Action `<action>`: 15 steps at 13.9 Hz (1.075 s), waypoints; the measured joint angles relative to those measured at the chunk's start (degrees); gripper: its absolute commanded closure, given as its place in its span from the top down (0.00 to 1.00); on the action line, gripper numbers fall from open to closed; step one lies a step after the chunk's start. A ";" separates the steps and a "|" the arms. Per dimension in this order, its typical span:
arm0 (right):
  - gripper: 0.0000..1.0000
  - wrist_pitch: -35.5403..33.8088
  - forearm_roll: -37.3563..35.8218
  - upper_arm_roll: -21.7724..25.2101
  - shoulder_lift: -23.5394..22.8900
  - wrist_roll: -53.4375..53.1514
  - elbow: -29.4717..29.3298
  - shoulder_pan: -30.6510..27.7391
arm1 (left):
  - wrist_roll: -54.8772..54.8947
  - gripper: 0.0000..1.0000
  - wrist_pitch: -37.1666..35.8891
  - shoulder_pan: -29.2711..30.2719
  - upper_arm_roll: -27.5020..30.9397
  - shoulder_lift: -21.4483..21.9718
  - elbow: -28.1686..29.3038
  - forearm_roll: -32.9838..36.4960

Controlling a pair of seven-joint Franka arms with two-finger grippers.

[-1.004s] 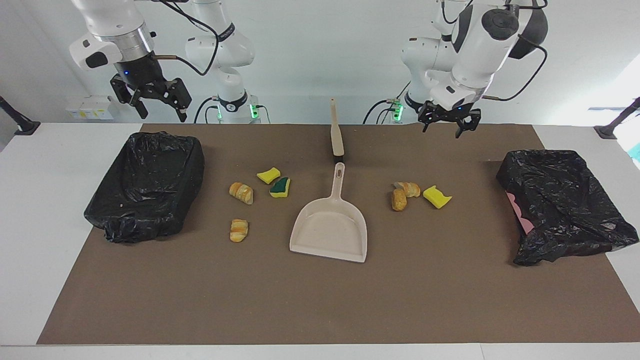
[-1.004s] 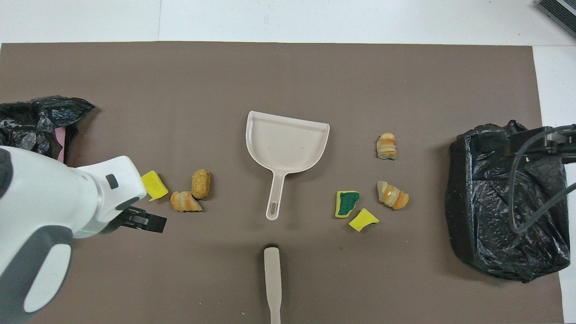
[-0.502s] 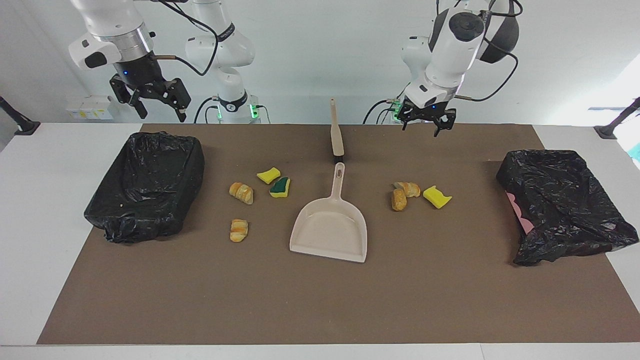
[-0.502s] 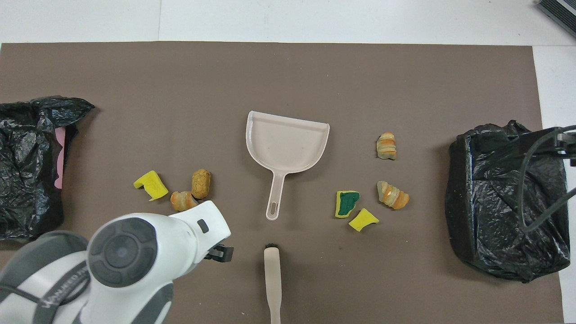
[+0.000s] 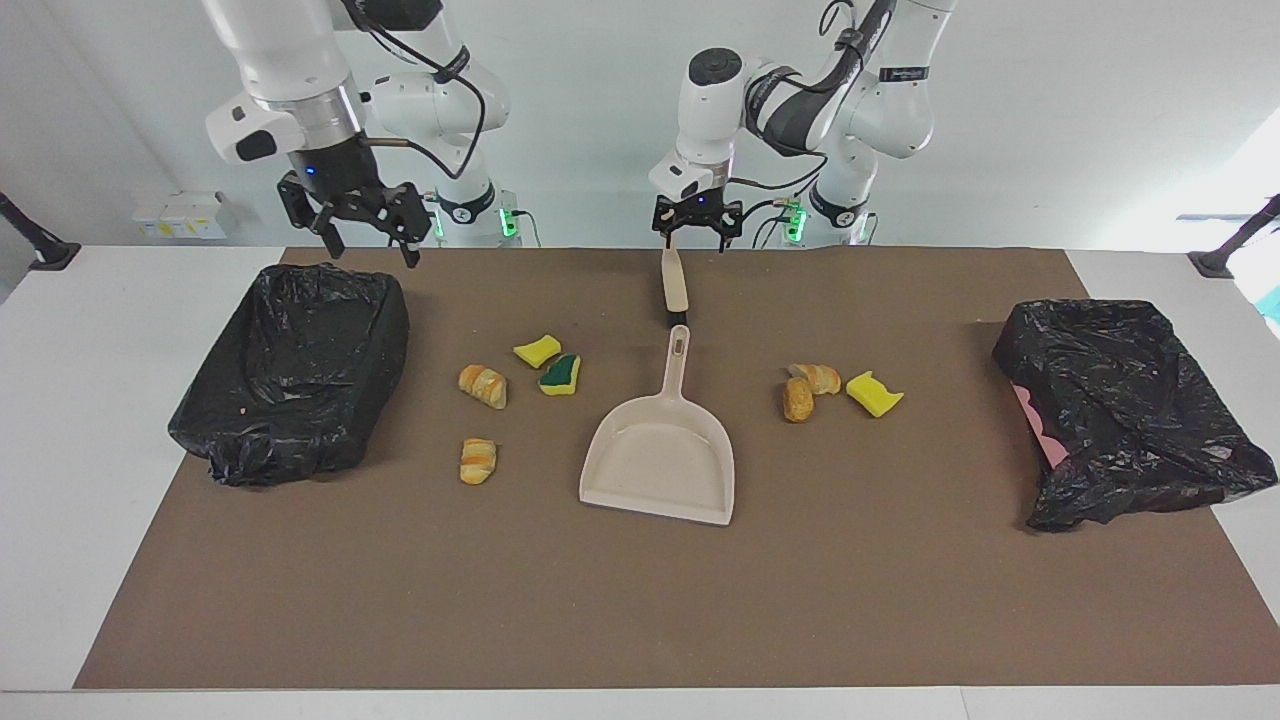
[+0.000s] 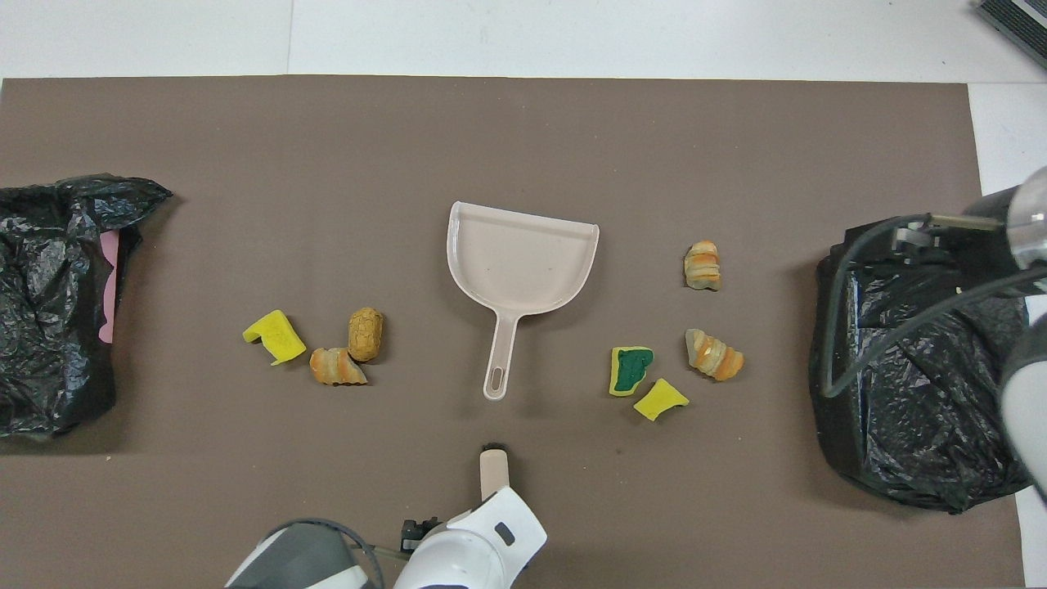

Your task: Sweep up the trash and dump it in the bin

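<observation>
1. Overhead, the bin (image 5: 290, 370) at the right arm's end held only its black liner; the right gripper (image 5: 362, 222) hung above it, jaws wide.
2. Trash (image 5: 483, 385) lay in two clusters flanking the empty dustpan (image 5: 660, 455).
3. The left gripper (image 5: 697, 222), jaws wide, hovered over the brush (image 5: 673, 275); it should grip mid-handle, I judged.
4. The second bin (image 5: 1120, 410) (contents hidden) sat at the left arm's end.

Bright even lighting, soft faint shadows, sharp focus, window glare at edge
</observation>
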State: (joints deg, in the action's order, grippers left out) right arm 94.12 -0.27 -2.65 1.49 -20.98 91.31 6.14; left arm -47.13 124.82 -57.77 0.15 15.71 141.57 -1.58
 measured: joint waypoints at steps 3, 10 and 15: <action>1.00 5.50 0.00 -0.17 -2.90 -9.20 1.26 6.24 | -4.06 1.00 3.09 -3.62 0.07 -0.36 3.17 0.00; 1.00 19.11 0.10 -0.32 -13.67 -23.65 1.93 18.07 | -7.10 0.35 8.97 -8.33 0.09 -2.04 6.54 -2.57; 1.00 32.20 0.29 -0.39 -18.08 -25.04 7.58 23.82 | -7.11 0.00 9.04 -8.66 0.16 -2.31 6.58 -6.59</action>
State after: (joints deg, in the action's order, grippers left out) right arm 126.32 0.02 -3.03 -16.59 -46.02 98.89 29.96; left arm -54.24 133.86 -66.44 0.31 13.40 148.15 -8.17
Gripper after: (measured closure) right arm 0.000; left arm 0.595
